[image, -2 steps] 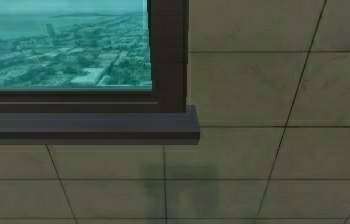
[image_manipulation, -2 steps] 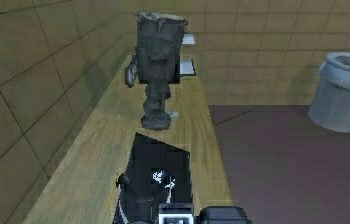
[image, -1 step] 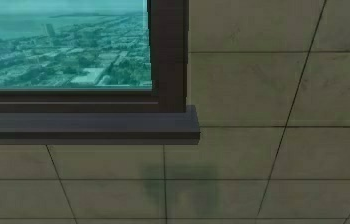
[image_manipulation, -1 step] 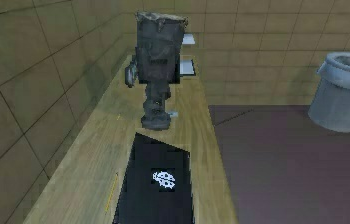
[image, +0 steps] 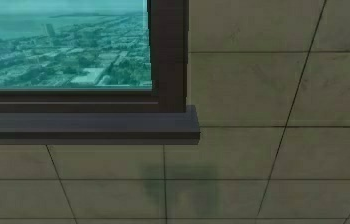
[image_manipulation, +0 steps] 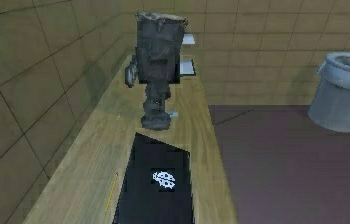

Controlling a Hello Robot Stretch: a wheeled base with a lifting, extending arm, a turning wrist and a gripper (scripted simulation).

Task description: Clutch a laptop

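The fingers' state we cannot tell, nor which way they stand from the laptop [image_manipulation: 158, 180]. In the arm side view the laptop is a flat black slab with a white emblem, lying at the near end of the wooden worktop [image_manipulation: 88, 160]. It lies somewhat nearer the worktop's open edge than its wall edge, with its long axis along the worktop's length. A grey statue [image_manipulation: 155, 65] stands just beyond its far end. We judge a reach should come in across the open edge, short of the statue.

Laptop [image_manipulation: 155, 185]: black, closed, white emblem on lid; lies flat, lengthwise, at near end of wooden counter [image_manipulation: 91, 150].
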